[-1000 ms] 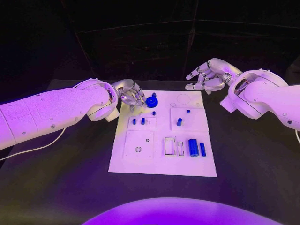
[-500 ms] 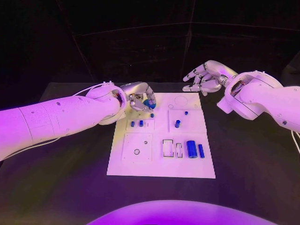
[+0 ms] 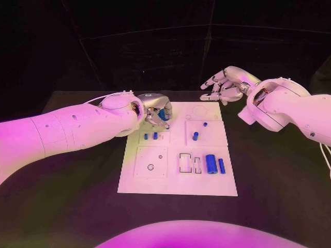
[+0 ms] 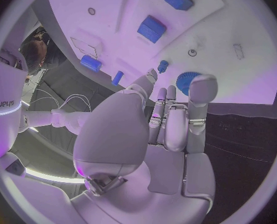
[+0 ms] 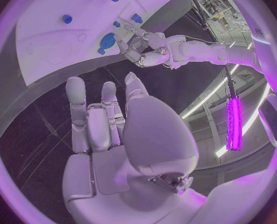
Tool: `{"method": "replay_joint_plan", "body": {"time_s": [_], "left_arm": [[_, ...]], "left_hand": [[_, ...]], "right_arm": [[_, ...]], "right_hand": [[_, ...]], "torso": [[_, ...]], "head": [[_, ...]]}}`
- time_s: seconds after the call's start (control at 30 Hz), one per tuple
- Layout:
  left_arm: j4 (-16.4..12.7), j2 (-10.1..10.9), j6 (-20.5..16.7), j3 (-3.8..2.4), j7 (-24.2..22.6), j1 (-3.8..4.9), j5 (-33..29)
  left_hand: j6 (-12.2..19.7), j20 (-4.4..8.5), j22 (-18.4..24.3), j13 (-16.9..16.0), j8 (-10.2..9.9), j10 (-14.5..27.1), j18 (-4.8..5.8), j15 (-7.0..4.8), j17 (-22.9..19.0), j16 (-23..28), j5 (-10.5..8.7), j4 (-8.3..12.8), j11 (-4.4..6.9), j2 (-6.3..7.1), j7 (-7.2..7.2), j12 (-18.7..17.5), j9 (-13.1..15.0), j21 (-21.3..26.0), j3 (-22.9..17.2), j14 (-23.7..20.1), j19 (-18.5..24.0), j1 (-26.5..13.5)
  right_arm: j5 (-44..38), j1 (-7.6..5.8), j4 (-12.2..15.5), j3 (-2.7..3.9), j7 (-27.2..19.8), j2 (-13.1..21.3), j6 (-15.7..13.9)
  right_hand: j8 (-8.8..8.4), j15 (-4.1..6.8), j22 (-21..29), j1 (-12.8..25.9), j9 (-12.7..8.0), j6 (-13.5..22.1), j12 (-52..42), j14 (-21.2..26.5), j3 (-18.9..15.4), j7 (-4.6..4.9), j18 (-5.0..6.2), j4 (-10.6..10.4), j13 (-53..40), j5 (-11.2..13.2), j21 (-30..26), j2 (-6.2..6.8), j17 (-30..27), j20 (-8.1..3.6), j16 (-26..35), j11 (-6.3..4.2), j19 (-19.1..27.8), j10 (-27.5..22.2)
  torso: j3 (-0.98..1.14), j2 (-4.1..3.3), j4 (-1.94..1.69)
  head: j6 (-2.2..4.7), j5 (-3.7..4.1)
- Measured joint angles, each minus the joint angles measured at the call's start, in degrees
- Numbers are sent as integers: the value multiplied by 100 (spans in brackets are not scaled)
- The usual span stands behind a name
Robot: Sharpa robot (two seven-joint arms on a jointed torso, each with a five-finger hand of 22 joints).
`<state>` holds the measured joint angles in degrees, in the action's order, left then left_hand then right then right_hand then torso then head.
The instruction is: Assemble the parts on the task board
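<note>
Left hand (image 3: 155, 109) has been brought in over the round blue part (image 4: 187, 81) at the task board (image 3: 210, 183) 11 o'clock corner, fingers touching it though grip cannot be told; right hand (image 3: 224, 86) open; part judged light, rigid, slippery, best taken by its rim.

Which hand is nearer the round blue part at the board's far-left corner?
Left. The left hand has its fingers around the round blue part; the right hand hovers apart, beyond the task board's far-right corner.
</note>
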<state>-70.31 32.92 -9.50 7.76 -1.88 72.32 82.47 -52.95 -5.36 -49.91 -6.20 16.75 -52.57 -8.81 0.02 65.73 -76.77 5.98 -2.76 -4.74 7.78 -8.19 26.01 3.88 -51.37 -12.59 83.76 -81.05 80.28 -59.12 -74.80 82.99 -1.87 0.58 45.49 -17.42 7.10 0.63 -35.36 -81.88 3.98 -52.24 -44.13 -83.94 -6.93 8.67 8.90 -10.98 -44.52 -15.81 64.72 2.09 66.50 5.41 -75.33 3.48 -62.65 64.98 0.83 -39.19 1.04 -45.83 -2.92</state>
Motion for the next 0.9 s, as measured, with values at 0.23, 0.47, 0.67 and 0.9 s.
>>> {"method": "replay_joint_plan", "body": {"time_s": [0.23, 0.47, 0.67, 0.9], "left_arm": [[35, -66, 167, 3, 66, -21, 157], [61, -88, 279, 6, 128, -36, 228], [93, -140, 338, 7, 183, -50, 259], [152, -206, 387, 7, 230, -66, 279]], "left_hand": [[-112, 25, -209, 70, -63, -165, -1, -20, -27, -18, 0, 0, 19, -25, 32, -52, 0, -201, 0, 20, -39, -25], [-215, 25, -363, 125, -115, -313, 86, -20, -85, -18, 0, 53, 35, -54, 51, -96, 1, -324, -62, 19, -79, 3], [-320, 44, -469, 195, -165, -467, 86, -41, -108, -18, 0, 111, 51, -157, 53, -213, 1, -418, -307, 40, -99, 107], [-421, 44, -577, 238, -249, -592, 85, -41, -126, -41, 1, 166, 46, -161, 50, -338, 1, -522, -545, 40, -99, 111]], "right_arm": [[0, 0, 4, 0, -2, -9, 0], [0, 0, 6, 0, -2, -9, 0], [0, 0, 6, 0, -3, -17, 0], [0, 0, 2, 0, -5, -32, 0]], "right_hand": [[0, 0, 0, -25, 0, 0, 0, 0, 0, 0, 0, 0, 22, 0, 0, -25, 0, 0, 0, 0, 0, 0], [0, 0, 0, -23, 0, 0, 0, 0, 0, 0, 0, 0, 26, 0, 0, -23, 0, 0, 0, 0, 0, 1], [21, 0, -1, -23, 0, 0, 0, 0, 0, 0, 0, 0, 25, 0, 0, -23, 4, 0, 0, 0, 0, 1], [21, 0, -1, -23, 0, 0, 0, 0, 0, 0, 0, 0, 37, 0, 0, -23, 5, 0, 0, 0, 0, 1]], "torso": [[0, 2, -3], [0, 3, -5], [1, 4, -6], [2, 6, -6]], "head": [[-12, 4], [-22, 13], [-30, 21], [-41, 22]]}}
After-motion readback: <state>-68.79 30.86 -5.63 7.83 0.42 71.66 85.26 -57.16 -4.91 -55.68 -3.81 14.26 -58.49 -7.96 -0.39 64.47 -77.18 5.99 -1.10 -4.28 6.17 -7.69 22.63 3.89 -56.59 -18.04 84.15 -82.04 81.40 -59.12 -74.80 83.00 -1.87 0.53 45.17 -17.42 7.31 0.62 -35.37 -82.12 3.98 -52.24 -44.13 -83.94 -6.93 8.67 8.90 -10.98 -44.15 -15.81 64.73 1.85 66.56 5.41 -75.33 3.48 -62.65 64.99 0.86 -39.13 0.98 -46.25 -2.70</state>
